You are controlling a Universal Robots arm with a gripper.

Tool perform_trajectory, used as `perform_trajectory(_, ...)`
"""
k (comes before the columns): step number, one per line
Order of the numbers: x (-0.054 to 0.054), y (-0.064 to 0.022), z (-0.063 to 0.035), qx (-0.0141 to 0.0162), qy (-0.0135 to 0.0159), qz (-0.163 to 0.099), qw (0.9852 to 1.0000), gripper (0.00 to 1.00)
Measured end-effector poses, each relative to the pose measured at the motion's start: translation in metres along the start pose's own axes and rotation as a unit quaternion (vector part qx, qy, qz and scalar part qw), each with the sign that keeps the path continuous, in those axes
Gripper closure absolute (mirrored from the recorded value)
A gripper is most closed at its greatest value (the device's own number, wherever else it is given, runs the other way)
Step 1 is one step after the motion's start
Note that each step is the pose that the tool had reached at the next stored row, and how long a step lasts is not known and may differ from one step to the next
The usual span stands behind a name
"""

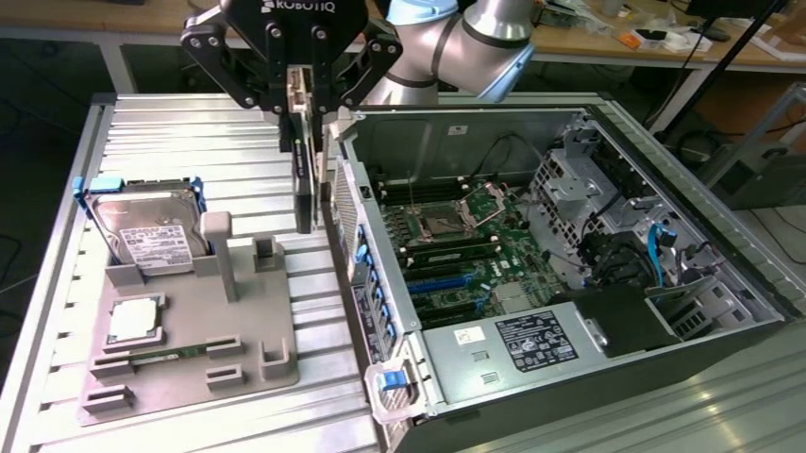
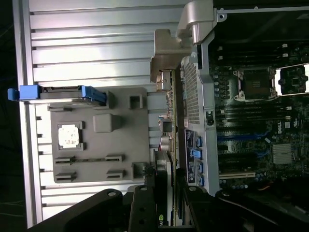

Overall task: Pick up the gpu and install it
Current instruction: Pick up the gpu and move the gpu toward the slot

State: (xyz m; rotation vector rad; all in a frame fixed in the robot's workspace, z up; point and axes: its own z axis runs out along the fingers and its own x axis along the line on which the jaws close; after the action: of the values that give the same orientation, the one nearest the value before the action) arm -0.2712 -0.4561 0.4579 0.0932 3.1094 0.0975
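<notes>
The gpu (image 1: 304, 179) hangs edge-on and upright in the air, a thin dark card with its silver bracket end (image 2: 166, 53) farthest from the wrist. My gripper (image 1: 302, 99) is shut on its upper edge, with black fingers (image 2: 144, 205) on either side of the card (image 2: 167, 125). The card hangs over the gap between the grey holder and the outer wall of the open computer case (image 1: 705, 340), just outside that wall. The green motherboard (image 1: 466, 255) lies exposed inside the case.
The grey holder plate (image 1: 189, 377) on the slatted metal table carries a hard drive in a blue frame (image 1: 145, 226), a processor chip (image 1: 135, 321) and a narrow memory stick (image 1: 158, 357). A power supply (image 1: 535, 344) and cables sit inside the case.
</notes>
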Motion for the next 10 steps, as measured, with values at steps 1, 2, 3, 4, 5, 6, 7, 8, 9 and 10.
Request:
perform_trajectory(1,-0.0006,0.0000,0.0001,0.0000,0.0000,0.000,1.0000,0.73)
perform_trajectory(2,-0.0013,0.0001,0.0000,0.0000,0.0000,0.000,1.0000,0.73)
perform_trajectory(3,-0.0024,0.0001,0.0001,0.0000,0.0000,0.000,1.0000,0.73)
perform_trajectory(4,-0.0030,0.0002,0.0001,0.0000,0.0000,0.000,1.0000,0.73)
perform_trajectory(5,-0.0037,0.0002,0.0001,0.0000,0.0000,0.000,1.0000,0.73)
perform_trajectory(6,-0.0044,0.0003,0.0001,0.0000,0.0000,0.000,1.0000,0.73)
perform_trajectory(7,-0.0051,0.0003,0.0001,0.0000,0.0000,0.000,1.0000,0.73)
perform_trajectory(8,-0.0059,0.0003,0.0002,0.0000,0.0000,0.000,1.0000,0.73)
perform_trajectory(9,-0.0067,0.0004,0.0002,0.0000,0.0000,0.000,1.0000,0.73)
perform_trajectory(10,-0.0075,0.0005,0.0002,0.0000,0.0000,0.000,1.0000,0.73)
